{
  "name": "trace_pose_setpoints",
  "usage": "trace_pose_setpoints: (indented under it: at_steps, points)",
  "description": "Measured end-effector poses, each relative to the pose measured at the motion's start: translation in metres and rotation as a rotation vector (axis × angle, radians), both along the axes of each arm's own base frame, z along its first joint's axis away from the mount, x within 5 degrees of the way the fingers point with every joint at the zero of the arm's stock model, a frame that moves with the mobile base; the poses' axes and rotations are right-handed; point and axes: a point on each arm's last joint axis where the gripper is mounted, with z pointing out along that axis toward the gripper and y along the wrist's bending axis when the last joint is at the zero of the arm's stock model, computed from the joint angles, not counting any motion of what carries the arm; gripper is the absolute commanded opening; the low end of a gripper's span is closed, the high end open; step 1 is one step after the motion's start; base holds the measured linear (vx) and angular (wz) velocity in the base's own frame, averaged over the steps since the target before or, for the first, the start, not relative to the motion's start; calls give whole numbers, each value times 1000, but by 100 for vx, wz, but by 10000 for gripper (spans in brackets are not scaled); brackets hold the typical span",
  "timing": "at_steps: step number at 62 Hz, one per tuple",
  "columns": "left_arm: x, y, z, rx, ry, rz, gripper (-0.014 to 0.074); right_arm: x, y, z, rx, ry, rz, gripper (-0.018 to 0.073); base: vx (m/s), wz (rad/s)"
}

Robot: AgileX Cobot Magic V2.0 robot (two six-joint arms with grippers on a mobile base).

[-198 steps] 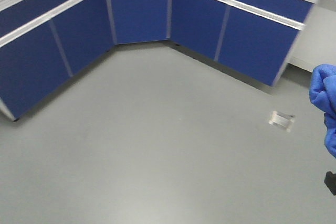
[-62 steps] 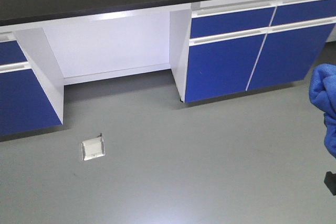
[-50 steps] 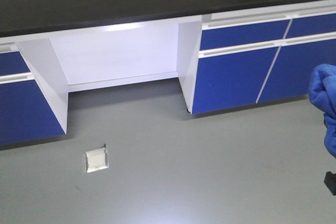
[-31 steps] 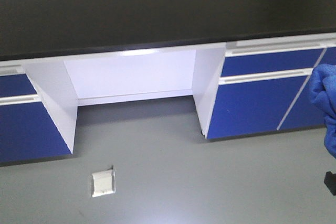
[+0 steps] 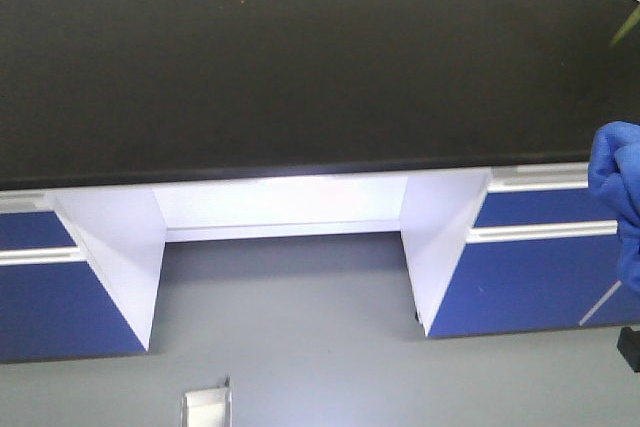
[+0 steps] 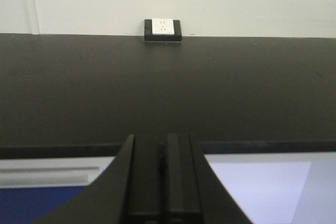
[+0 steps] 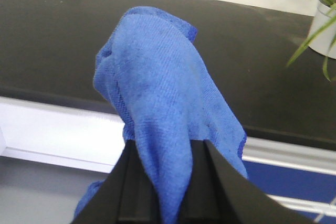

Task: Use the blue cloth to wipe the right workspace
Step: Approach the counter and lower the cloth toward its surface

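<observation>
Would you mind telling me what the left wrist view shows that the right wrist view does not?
Only the left wrist view: the white socket face of the small black box at the back of the black benchtop, and the left gripper, shut on nothing. Only the right wrist view: the blue cloth, pinched in the right gripper and bulging above its fingers, and a potted plant on the benchtop at the right. Both: the black benchtop, the white panel under its front edge, and blue cabinet fronts below.

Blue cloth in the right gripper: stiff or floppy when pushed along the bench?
Probably floppy: the blue cloth slumps in soft folds in the right gripper. Likely light; may bunch rather than slide flat on the benchtop.
</observation>
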Motion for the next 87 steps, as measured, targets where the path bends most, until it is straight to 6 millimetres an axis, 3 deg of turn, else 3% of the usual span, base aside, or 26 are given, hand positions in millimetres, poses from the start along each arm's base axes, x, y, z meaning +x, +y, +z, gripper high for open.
trace_pose_setpoints:
  at_steps: [48,87]
  points:
    - [0,0,0,0,0,0,-6,0,0,0,0,0,0,0,30,10]
    - [0,0,0,0,1,0,-6,0,0,0,0,0,0,0,12,2]
